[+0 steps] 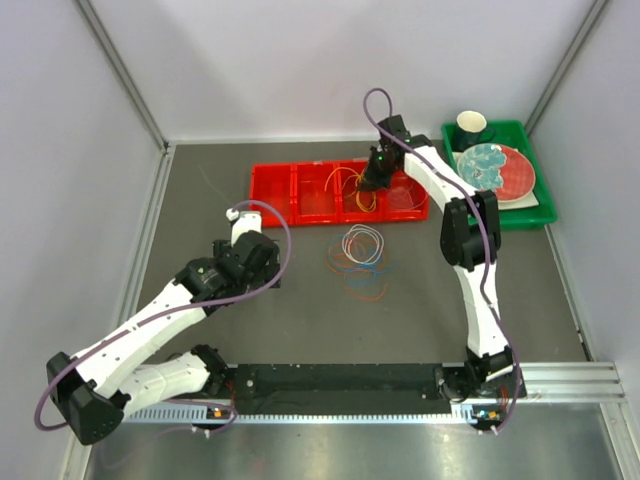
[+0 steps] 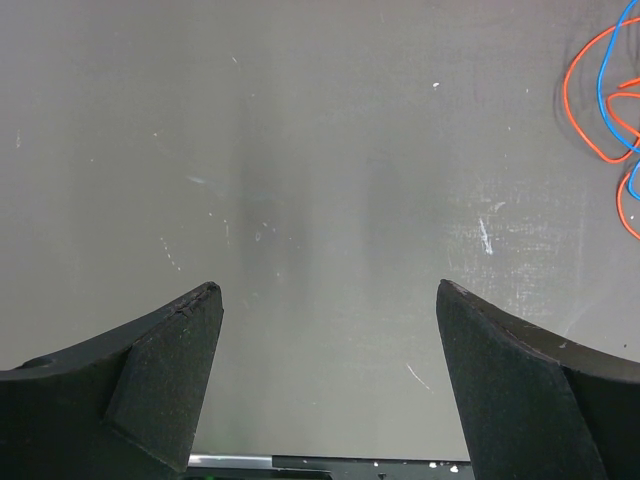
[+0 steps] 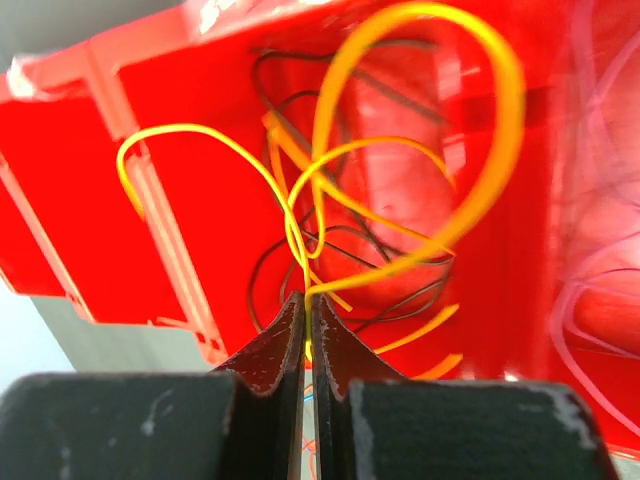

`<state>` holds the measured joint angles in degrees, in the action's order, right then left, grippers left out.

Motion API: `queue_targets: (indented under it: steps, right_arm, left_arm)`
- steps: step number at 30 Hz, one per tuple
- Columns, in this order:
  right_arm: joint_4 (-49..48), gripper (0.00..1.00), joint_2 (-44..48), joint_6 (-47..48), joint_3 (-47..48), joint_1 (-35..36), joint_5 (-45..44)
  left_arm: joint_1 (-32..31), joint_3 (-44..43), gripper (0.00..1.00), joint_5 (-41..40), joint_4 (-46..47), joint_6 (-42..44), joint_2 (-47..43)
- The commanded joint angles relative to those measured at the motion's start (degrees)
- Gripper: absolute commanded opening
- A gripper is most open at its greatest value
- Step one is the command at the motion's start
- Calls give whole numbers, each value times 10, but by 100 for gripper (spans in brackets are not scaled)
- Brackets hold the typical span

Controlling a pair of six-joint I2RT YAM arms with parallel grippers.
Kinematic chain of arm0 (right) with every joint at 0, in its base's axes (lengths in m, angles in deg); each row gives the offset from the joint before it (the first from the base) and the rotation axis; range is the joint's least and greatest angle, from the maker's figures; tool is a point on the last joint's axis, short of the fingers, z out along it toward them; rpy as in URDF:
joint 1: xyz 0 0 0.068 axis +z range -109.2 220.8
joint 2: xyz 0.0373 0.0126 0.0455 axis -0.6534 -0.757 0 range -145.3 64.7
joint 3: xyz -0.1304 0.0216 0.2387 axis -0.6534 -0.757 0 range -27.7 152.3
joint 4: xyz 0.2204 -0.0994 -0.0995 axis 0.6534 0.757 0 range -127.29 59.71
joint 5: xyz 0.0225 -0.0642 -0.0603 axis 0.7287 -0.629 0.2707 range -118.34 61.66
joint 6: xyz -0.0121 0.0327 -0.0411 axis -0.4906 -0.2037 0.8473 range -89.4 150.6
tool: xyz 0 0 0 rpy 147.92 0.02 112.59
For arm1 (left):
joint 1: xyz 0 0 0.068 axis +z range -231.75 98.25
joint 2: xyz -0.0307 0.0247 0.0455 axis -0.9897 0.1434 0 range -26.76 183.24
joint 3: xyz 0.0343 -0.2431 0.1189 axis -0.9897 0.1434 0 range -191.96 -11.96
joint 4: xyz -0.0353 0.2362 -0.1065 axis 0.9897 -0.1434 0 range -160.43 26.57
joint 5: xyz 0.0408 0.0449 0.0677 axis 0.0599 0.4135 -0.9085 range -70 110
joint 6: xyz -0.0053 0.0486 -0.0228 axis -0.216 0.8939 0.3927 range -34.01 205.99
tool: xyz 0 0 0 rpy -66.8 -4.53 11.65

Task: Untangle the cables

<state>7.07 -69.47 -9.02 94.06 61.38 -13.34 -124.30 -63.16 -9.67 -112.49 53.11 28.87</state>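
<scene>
Nearest me, left of the red tray (image 1: 272,192), the left fingers (image 2: 165,370) hang spread wide over bare desk (image 1: 190,200), holding nothing, with open room on that side. Just in front of the red tray the loose cables (image 1: 361,252) lie heaped in white, blue and orange loops, hair-thin, light and springy by my guess, best pinched on a free outer arc. Over the red tray's right half the right fingers (image 3: 275,350) are pinched tight on an orange-yellow cable (image 3: 480,150), liable to snag on its neighbours, and a green tray (image 1: 530,212) crowds the space right of the red tray.
</scene>
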Motion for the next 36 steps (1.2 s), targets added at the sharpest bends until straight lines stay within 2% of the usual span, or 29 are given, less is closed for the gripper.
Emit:
queue_targets:
  steps: [1, 7, 13, 17, 21, 30, 36]
  right_arm:
    - [11, 0, 7, 3, 12, -22, -20]
    - [43, 0, 28, 28, 15, -38, -54]
    - [57, 0, 31, 40, 9, -40, -50]
    - [73, 0, 36, 10, 1, -38, -80]
    - [21, 0, 99, -21, -57, -39, -109]
    - [27, 0, 124, -34, -7, -37, -118]
    - [47, 0, 118, -30, -31, -39, -126]
  left_arm:
    - [-3, 0, 91, -13, 14, -4, 1]
    - [-3, 0, 91, -14, 14, -4, 3]
    - [-3, 0, 91, -14, 14, -4, 4]
    - [-3, 0, 91, -13, 14, -4, 5]
    - [-3, 0, 91, -13, 14, -4, 4]
    - [-3, 0, 91, -13, 14, -5, 4]
    - [-3, 0, 91, -13, 13, -5, 2]
